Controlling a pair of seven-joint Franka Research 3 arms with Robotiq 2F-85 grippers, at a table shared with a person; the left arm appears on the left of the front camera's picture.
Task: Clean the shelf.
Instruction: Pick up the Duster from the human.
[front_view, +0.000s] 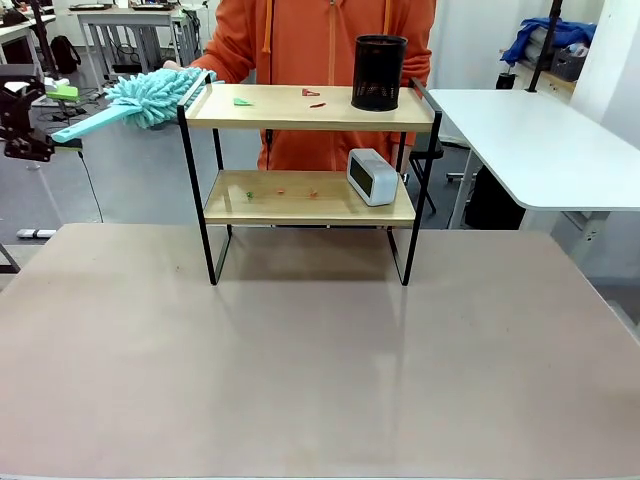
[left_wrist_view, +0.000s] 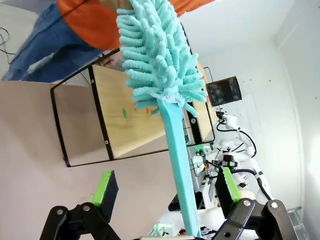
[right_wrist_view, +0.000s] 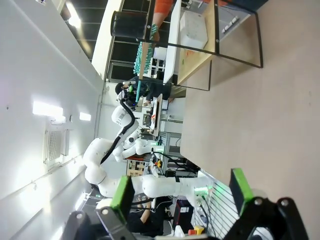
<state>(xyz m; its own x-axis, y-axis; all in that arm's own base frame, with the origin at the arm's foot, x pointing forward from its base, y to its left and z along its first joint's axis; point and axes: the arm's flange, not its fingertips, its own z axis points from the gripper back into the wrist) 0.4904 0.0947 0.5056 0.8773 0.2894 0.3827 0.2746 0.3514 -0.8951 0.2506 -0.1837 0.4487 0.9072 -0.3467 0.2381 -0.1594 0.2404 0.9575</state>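
Spread wide apart, the left gripper (left_wrist_view: 165, 181) is being shown with the handle (left_wrist_view: 181, 175) of a teal duster (left_wrist_view: 160, 60) running up between its green pads (left_wrist_view: 105, 187); the handle is not being pinched by either pad. At the left side of the front view, the fluffy head of the duster is being held just beside the left end of the shelf (front_view: 270, 112), level with its top board. A hand (left_wrist_view: 112, 59) of the person in orange (front_view: 320, 40) is being glimpsed behind that head, though whether it is gripping the duster cannot be told. The shelf is being carried upright by the table (front_view: 300, 380), at its far middle, in front of the person. A black mesh cup (front_view: 379, 72) and small green and red scraps (front_view: 243, 101) are being borne by the top board, while a pale clock (front_view: 372, 176) is being borne by the right end of the lower board. The right gripper (right_wrist_view: 181, 189) is likewise being shown parted, with nothing between its fingers.
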